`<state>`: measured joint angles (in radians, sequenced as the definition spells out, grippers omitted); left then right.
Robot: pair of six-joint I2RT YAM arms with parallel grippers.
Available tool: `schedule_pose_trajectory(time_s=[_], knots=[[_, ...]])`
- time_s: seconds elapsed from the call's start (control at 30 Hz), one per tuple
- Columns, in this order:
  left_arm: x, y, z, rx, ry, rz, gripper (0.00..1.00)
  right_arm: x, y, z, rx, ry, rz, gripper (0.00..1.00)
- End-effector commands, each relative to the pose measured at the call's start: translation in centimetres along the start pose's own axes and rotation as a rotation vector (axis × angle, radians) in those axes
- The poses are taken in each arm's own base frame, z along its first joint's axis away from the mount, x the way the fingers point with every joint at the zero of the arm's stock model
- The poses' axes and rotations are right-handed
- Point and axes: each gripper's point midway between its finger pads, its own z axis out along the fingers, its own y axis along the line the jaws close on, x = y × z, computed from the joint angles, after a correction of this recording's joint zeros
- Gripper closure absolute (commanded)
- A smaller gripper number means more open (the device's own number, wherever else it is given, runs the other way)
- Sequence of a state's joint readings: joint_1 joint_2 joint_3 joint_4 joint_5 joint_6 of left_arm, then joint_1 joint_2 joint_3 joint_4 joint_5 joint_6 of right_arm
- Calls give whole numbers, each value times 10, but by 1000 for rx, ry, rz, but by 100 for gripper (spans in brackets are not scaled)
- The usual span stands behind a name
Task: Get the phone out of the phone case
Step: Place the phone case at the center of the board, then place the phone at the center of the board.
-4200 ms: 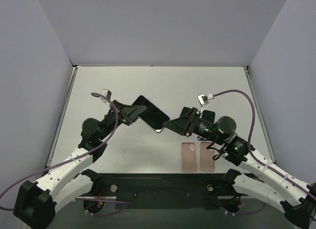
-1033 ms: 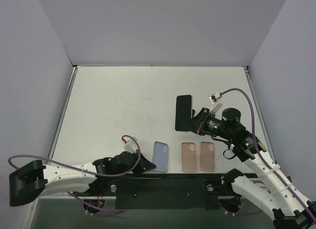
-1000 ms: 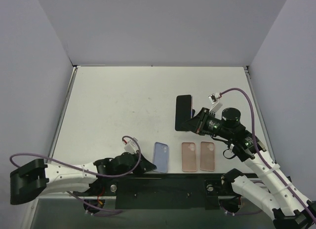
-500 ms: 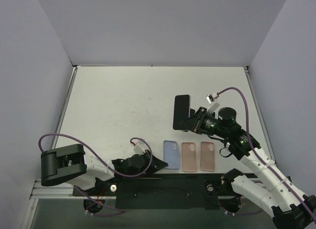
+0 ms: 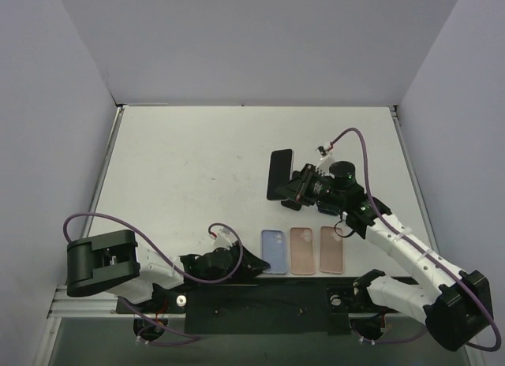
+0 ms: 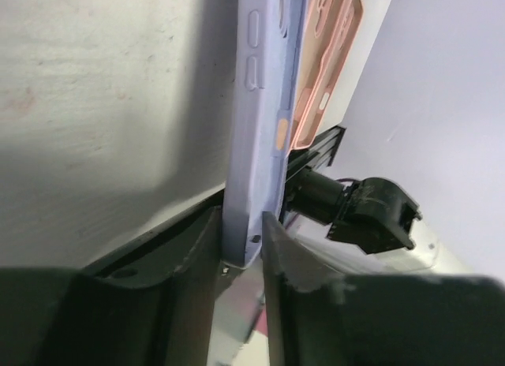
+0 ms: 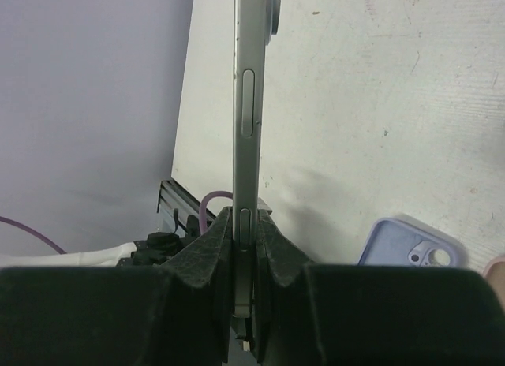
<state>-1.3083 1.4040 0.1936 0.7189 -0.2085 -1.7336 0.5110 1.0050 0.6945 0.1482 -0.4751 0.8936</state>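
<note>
Our right claw (image 7: 243, 220) clenches the bare phone (image 7: 246, 90); our left claw (image 6: 242, 232) grasps the empty blue case (image 6: 260, 106) ahead of it; we judge removal done, only setting down left

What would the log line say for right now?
left claw: shut on blue case, beside pink cases | right claw: shut on phone | phone: out of case

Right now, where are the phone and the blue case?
phone (image 5: 278, 170): top external view, middle of its dark face.
blue case (image 5: 275, 248): top external view, middle of its flat panel.
</note>
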Motion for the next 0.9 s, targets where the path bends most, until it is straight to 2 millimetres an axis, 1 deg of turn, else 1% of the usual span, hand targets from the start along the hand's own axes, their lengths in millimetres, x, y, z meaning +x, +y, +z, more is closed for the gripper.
schedule_pose_trajectory(time_s=[0.0,0.03,0.07,0.1,0.13,0.17,0.2,0.23,0.27,0.3,0.33,0.37,0.4,0.43,0.47,0.5,0.53,0.57,0.6,0.63,0.67,0.77,0.8,0.83,0.87], knots=[[3,2,-2,-23,15,-67,58,-33,30,11,-110,-100,-12,100],[2,6,-3,-42,11,-68,51,-34,29,16,-104,-99,8,100],[2,3,-5,-38,9,-71,44,-32,24,23,-92,-87,29,100],[0,11,-6,-82,1,-71,35,-35,24,26,-92,-94,37,100],[-1,7,-8,-75,-2,-73,34,-34,19,33,-77,-85,63,100],[-2,14,-10,-119,-13,-67,28,-38,19,35,-77,-98,71,100],[-3,9,-12,-114,-15,-71,22,-37,11,43,-54,-90,89,100],[-6,15,-13,-162,-31,-63,19,-41,8,47,-36,-103,93,100],[-6,11,-16,-166,-30,-66,18,-38,-2,54,-3,-93,111,100],[-9,13,-17,-189,-39,-66,17,-42,-4,58,8,-106,115,100],[-9,9,-20,-182,-34,-69,17,-41,-11,67,24,-99,129,100],[-11,8,-22,-181,-38,-75,16,-44,-14,72,36,-105,137,100],[-11,8,-24,-185,-38,-77,15,-41,-24,82,60,-91,152,100],[-13,8,-27,-193,-44,-83,15,-42,-27,88,67,-89,159,100],[-16,10,-29,-203,-59,-79,14,-39,-36,99,86,-75,175,100],[-18,4,-32,-183,-64,-72,14,-40,-36,104,83,-73,182,100],[-23,5,-34,-199,-90,-46,14,-38,-43,115,87,-60,195,100],[-28,-4,-38,-168,-117,-38,14,-37,-44,120,86,-55,202,100],[-31,-11,-40,-153,-131,-5,15,-32,-52,130,101,-40,207,100],[-36,-12,-44,-156,-150,17,15,-31,-53,135,100,-34,206,100],[-42,-19,-47,-146,-181,67,15,-29,-56,142,92,-25,200,100],[-56,-40,-56,-127,-240,179,15,-19,-66,149,115,-8,180,100],[-59,-49,-60,-126,-250,251,15,-14,-71,150,126,6,176,100],[-63,-56,-64,-117,-272,283,15,-11,-75,150,132,16,169,100],[-66,-68,-69,-105,-281,352,15,-8,-80,150,142,19,170,98]])
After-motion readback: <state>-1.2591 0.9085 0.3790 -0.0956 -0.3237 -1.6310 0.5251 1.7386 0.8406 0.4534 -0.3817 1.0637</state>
